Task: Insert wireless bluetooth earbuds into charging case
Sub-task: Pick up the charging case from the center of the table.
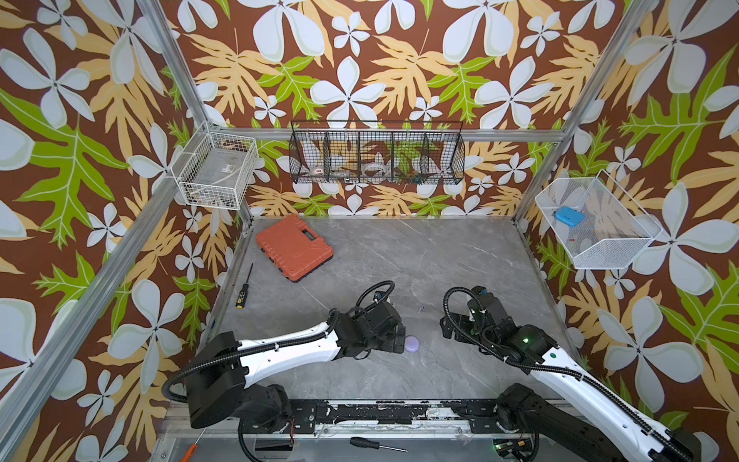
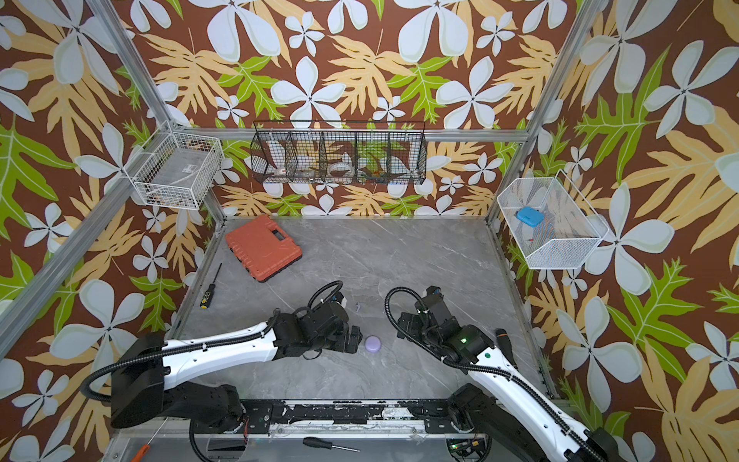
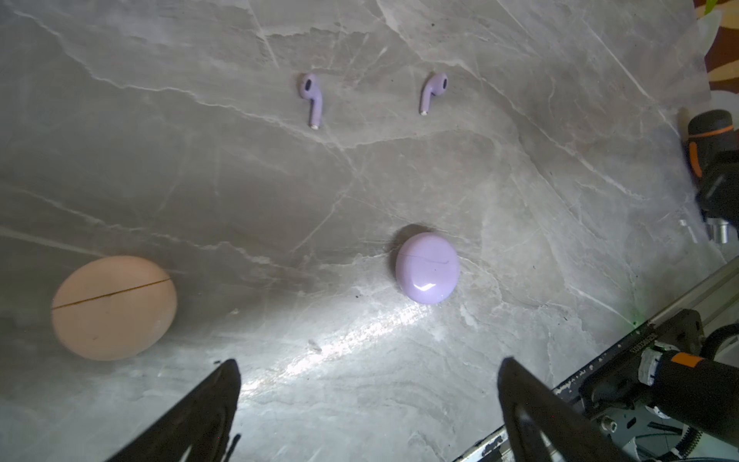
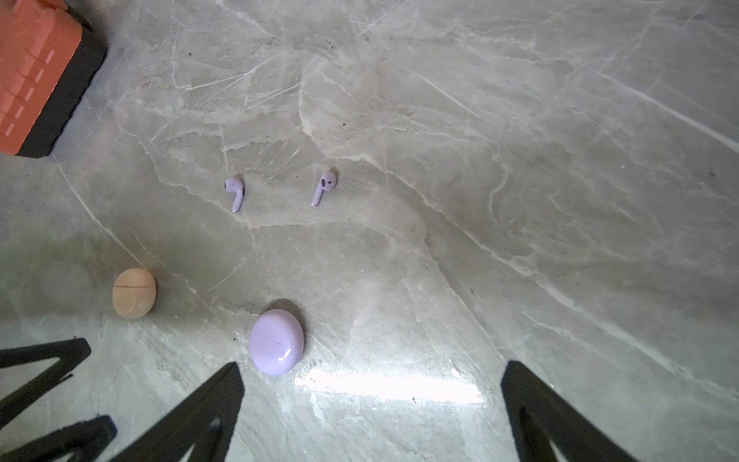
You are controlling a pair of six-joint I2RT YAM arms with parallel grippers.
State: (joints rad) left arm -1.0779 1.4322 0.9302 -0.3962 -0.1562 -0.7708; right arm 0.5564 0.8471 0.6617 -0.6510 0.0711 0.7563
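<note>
Tabletop (image 1: 440, 260): mid-frame in both top views.
L tool (image 3: 368, 368), R tool (image 4: 372, 368): jaws apart, empty; lower centre of both top views.
Pink case (image 3: 114, 308): shut; not seen in top views.
Lav. case (image 1: 412, 344): shut, lower centre, between tools.
Earbuds (image 3: 312, 98), lav., x2: loose on tabletop, above that case in frame, not touching.
Est. method: pin base w/ one tool, lift lid at seam. Then pinch bud by stem, seat stem-down.

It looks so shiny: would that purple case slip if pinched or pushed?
Probably slippery: the purple case shows a glossy highlight. Its rounded sides might squirt out of a pinch. Lying flat, it would likely slide, not roll.
</note>
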